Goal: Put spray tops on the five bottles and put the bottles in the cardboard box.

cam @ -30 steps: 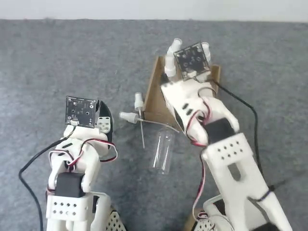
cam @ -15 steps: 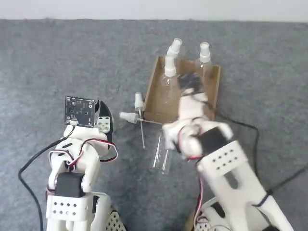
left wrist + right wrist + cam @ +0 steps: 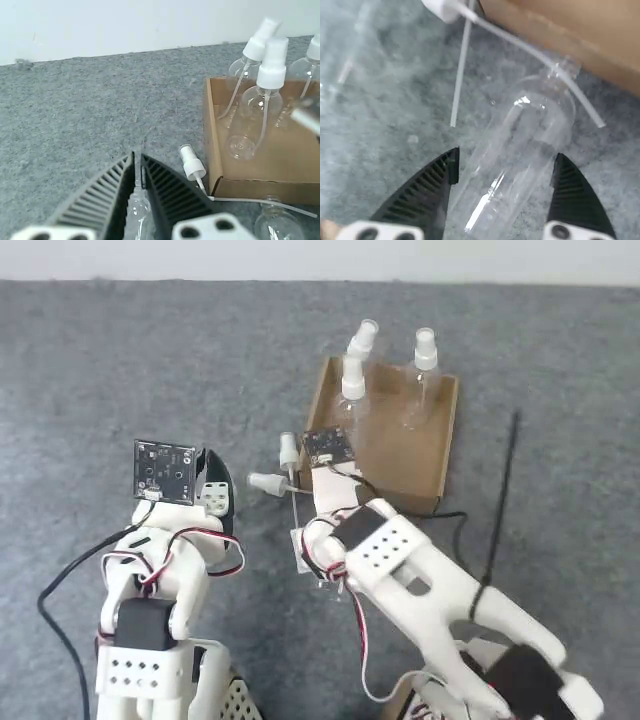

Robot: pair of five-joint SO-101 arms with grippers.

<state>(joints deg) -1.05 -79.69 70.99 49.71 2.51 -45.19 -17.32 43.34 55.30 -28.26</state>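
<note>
right gripper (image 3: 506,156) spread wide astride the uncapped bottle (image 3: 520,135) lying on the bench (image 3: 120,360) just outside the cardboard box (image 3: 560,25) near wall; left gripper (image 3: 137,156) shut and empty above a second clear bottle (image 3: 136,207).

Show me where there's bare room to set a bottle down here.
Bare: the carpet beyond the left gripper, the carpet right of the cardboard box, and the box's near floor. Crowded: between box and arms, where two loose spray tops, the lying bottle and the open right gripper sit.

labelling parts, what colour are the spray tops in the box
White; the spray tops show best in the left wrist view.
</note>
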